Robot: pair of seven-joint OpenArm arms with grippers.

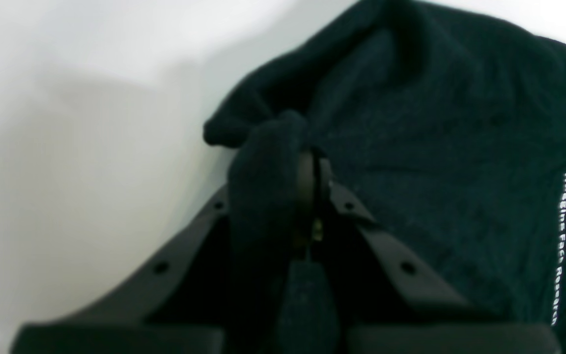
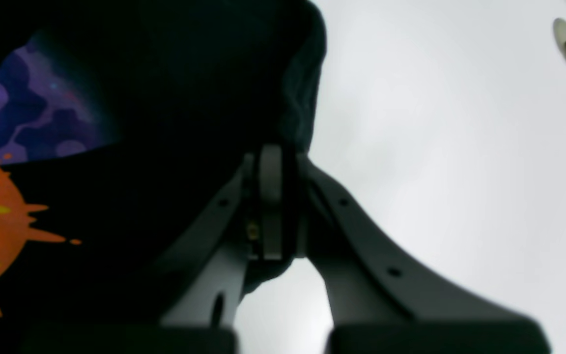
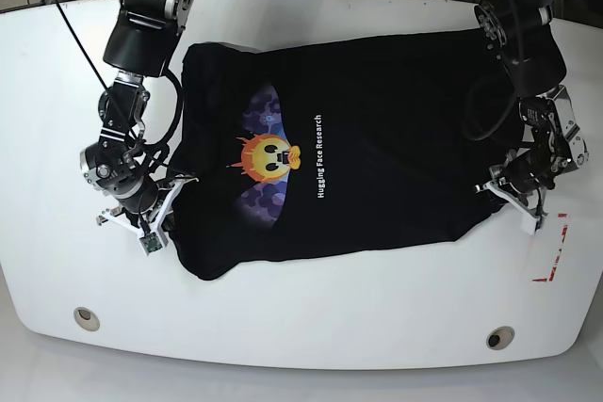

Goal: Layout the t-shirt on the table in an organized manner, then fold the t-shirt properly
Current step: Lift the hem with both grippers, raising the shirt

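The t-shirt point(image 3: 358, 138) lies spread print-up across the middle of the desk point(image 3: 311, 327). The left hand point(image 1: 315, 167) is clamped on a bunched edge of it, and the right hand point(image 2: 275, 162) pinches the opposite edge. Both should pull outward evenly, keeping the cloth low so wrinkles flatten without shifting the shirt.
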